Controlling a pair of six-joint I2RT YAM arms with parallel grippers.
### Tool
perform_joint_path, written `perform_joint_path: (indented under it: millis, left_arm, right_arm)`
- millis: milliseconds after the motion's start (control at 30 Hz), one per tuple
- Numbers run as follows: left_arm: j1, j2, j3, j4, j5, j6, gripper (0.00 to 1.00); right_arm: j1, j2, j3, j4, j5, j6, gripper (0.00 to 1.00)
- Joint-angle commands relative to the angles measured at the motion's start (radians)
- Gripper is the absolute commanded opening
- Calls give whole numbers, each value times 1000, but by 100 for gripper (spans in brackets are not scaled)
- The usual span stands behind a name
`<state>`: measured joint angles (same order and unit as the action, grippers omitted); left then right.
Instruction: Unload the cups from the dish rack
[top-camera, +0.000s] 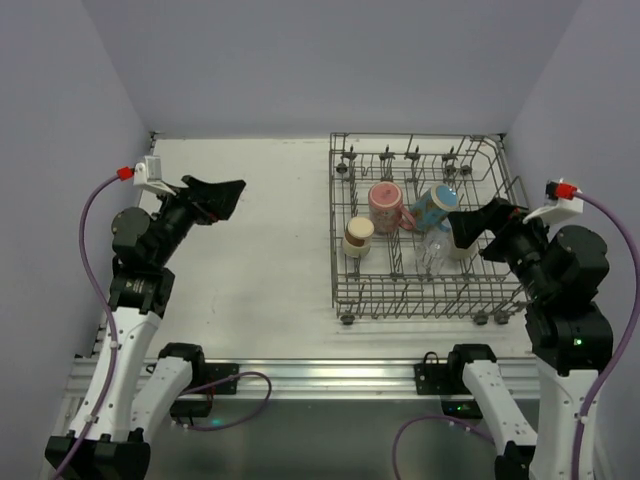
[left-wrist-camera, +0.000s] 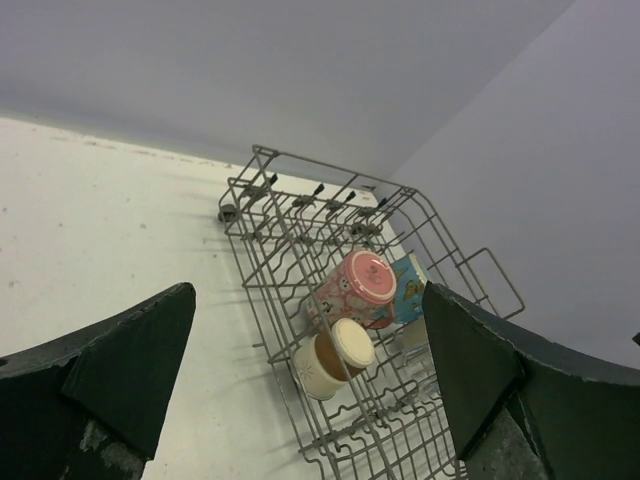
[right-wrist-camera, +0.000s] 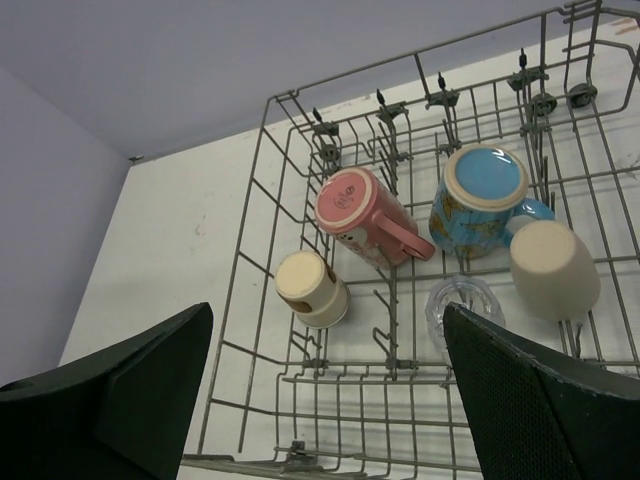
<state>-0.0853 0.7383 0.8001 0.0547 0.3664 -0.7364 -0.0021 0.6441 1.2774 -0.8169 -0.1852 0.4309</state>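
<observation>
- My left end effector (top-camera: 230, 196) hangs over the bare left half of the white bench (top-camera: 260, 260). It is well apart from the dish rack (top-camera: 400, 292).
- It is released. In the left wrist view its two dark fingers (left-wrist-camera: 125, 365) stand wide apart with nothing between them.
- My right end effector (top-camera: 462, 228) hovers over the right side of the dish rack, inside its outline when seen from above.
- It is released too. In the right wrist view its fingers (right-wrist-camera: 140, 385) are spread and hold nothing, with the cups lying below them.
- The dish rack is a large grey wire basket on small wheels. It sits on the right half of the bench.
- All five cups are inside the rack.
- The tan cup (right-wrist-camera: 312, 288) with a cream rim lies tilted near the rack's left wall.
- The pink mug (right-wrist-camera: 365, 215) lies tilted just beyond it, with its handle towards the blue mug (right-wrist-camera: 480, 198).
- The clear glass tumbler (right-wrist-camera: 460, 310) stands nearer the front, between the tan cup and the beige cup (right-wrist-camera: 553, 270).
- The beige cup is tipped over beside the blue mug, directly under my right end effector in the overhead view. I cannot tell whether they touch.
</observation>
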Motion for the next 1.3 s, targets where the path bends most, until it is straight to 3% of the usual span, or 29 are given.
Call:
perform_joint_path:
  millis: [0, 200, 433, 967, 1267]
  left_arm:
    - [5, 44, 73, -119, -30, 38, 100]
    - [5, 113, 119, -220, -57, 69, 100]
    - [7, 159, 146, -311, -113, 95, 100]
    - [5, 190, 154, -326, -93, 120, 100]
    - [5, 204, 142, -322, -75, 126, 100]
  right_arm:
    - [-6, 84, 40, -59, -5, -53, 99]
    - [-6, 187, 59, -67, -40, -52, 99]
    - [210, 460, 204, -120, 86, -41, 99]
    - [387, 1015, 447, -134, 104, -28, 96]
    - [465, 1091, 435, -113, 139, -14, 96]
